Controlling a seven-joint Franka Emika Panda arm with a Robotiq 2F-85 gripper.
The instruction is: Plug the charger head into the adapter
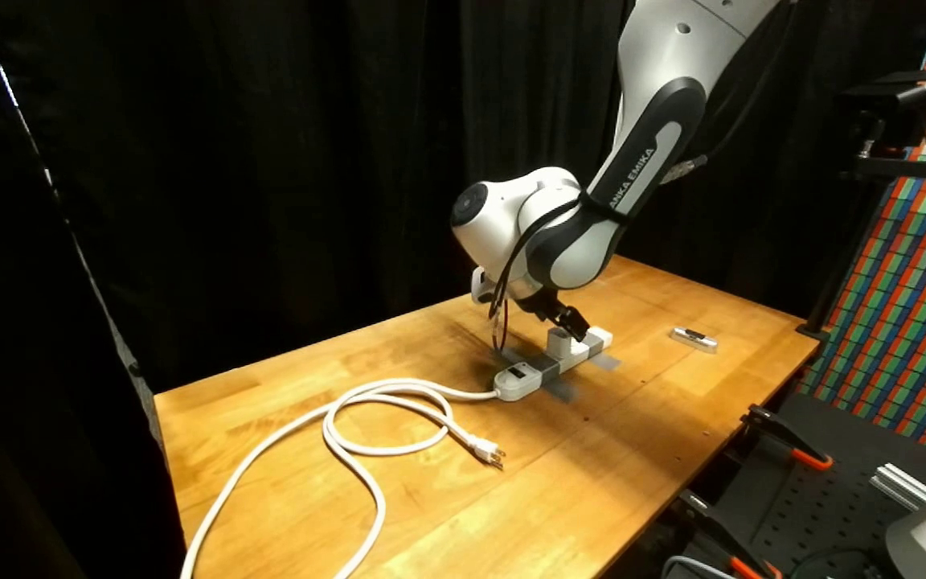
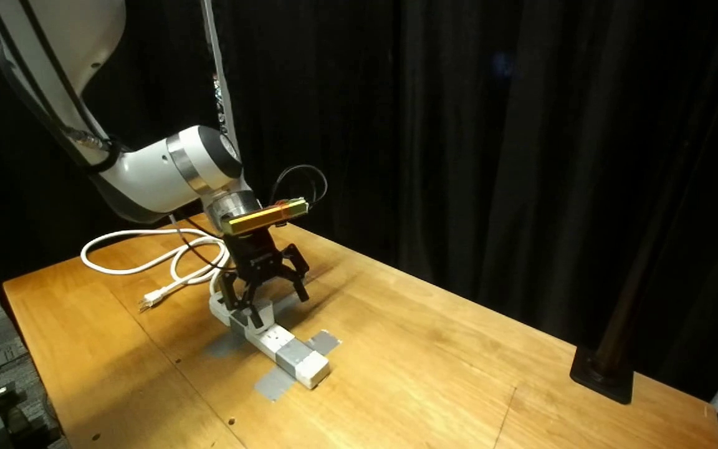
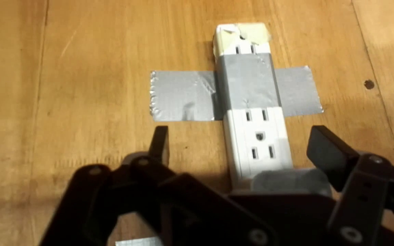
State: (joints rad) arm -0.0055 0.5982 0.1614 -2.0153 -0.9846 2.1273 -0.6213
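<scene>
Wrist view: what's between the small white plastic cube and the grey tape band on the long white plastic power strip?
In the wrist view, white power strip with five dark socket holes lies between the cube and the grey tape band.

"What colour is the table (image 1: 439, 523)?"
"Honey brown, streaked with wood grain."
"And the adapter (image 3: 248, 131)?"
"White with dark slots (image 3: 254, 152), grey tape (image 3: 250, 80) banding it, right of centre in the wrist view. The charger head (image 1: 559, 344) is white too."
"The pincer (image 2: 280, 305)?"
"Black, like the curtain (image 2: 521, 156)."
"Anything bright?"
"Red, green and blue checks on a panel (image 1: 905, 354), right edge of an exterior view; orange on the clamps (image 1: 812, 459), lower right."
</scene>
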